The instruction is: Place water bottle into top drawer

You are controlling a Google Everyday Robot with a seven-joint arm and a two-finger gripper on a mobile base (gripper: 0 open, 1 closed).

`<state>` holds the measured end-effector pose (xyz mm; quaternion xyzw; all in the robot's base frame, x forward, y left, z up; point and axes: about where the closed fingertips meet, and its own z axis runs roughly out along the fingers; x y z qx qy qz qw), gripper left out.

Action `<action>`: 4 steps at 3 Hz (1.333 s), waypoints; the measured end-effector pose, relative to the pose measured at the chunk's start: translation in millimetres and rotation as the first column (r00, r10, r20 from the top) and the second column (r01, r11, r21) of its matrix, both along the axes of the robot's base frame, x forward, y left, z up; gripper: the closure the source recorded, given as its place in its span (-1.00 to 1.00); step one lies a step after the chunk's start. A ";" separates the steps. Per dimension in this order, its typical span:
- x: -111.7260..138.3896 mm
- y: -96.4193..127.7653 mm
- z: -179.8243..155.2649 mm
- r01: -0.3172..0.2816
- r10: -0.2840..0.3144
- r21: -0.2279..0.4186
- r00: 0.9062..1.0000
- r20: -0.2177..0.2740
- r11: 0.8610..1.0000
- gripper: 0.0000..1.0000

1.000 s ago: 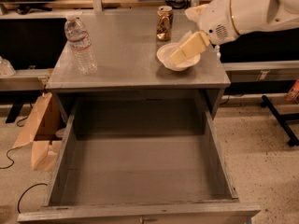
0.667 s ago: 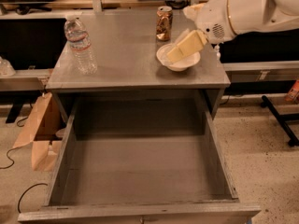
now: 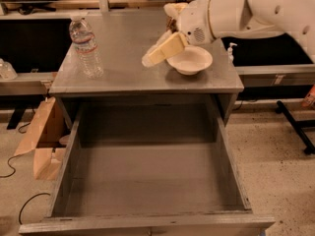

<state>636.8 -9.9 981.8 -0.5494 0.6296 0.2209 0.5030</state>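
Note:
The water bottle (image 3: 86, 48), clear with a white cap and a pale label, stands upright on the left part of the grey table top (image 3: 123, 68). The top drawer (image 3: 147, 181) is pulled wide open below the table and holds nothing. My gripper (image 3: 153, 57), on the white arm reaching in from the upper right, hangs well above the table's middle. It is to the right of the bottle and a clear gap away from it, holding nothing that I can see.
A white bowl (image 3: 190, 60) sits on the table right of the gripper, partly under the arm. A torn cardboard box (image 3: 42, 141) lies on the floor left of the drawer. A black stand leg (image 3: 295, 127) is at the right.
The arm has swung left across the table, from over the bowl toward the bottle, and now covers the drink can. Bottle, bowl and drawer have not moved.

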 end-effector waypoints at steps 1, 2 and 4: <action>24.1 53.8 -1.2 -0.074 0.074 0.068 0.997 0.014 0.995 -1.00; 38.7 97.0 -7.7 -0.094 0.098 0.144 0.995 -0.021 0.985 -1.00; 66.2 172.8 -35.7 -0.047 0.075 0.291 0.994 -0.084 0.956 -1.00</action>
